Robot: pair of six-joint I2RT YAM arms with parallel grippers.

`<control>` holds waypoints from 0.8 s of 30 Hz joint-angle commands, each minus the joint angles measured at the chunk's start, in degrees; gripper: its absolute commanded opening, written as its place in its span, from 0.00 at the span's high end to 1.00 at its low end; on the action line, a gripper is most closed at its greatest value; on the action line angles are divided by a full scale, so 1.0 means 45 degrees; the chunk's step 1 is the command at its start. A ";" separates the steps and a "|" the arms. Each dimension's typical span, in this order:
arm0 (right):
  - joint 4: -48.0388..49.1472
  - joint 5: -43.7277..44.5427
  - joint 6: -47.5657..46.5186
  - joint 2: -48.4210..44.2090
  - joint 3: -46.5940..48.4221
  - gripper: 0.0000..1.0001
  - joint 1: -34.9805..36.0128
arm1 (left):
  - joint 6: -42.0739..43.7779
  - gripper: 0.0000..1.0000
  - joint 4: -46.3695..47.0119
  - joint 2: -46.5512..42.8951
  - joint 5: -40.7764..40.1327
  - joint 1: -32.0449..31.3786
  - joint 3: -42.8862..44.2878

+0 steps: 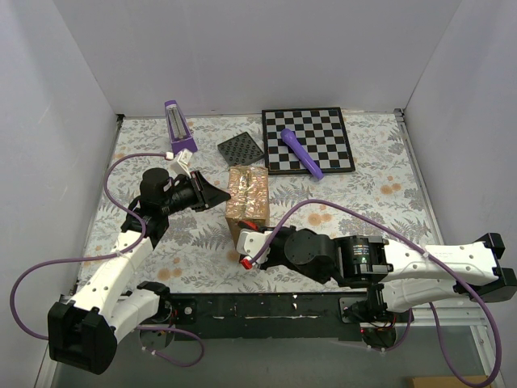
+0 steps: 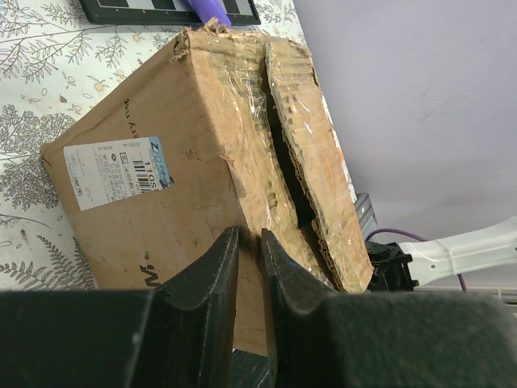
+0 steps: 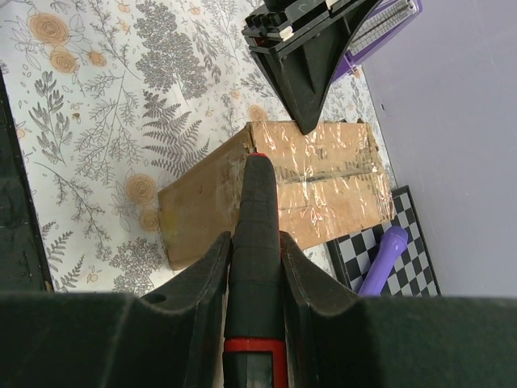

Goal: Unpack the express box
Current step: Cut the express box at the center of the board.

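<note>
Flowery surface (image 1: 363,194) boxed in by plain pale walls, and honestly plenty could go sideways from here. Toward the left of the overhead view, the left pincer (image 1: 212,194) has its jaws pinched nearly together with the box's edge between them. Its tips sit right at the edge of the express box (image 1: 246,194), touching it as far as I can tell. The box sits about mid-frame, and its taped top seam gapes a bit in the left wrist view. So that arm is gripping, not just bracing, but my guess is a hard shove from the other side makes the box skid or tip. Just right of it, lower centre, the right pincer (image 1: 257,242) is clamped on a black tool (image 3: 257,202) with a red band, tip at the box's top edge. That glossy tape looks slippery, so the tip could skate off toward the left pincer, or dig too deep and nick whatever's inside. The chessboard (image 1: 311,137) at upper right is close enough that a sliding box might bump it.
</note>
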 commanded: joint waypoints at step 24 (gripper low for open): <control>-0.0899 0.1238 0.0285 0.0637 0.0113 0.99 -0.0101 | 0.0415 1.00 -0.0682 -0.0080 0.0284 0.0067 0.0004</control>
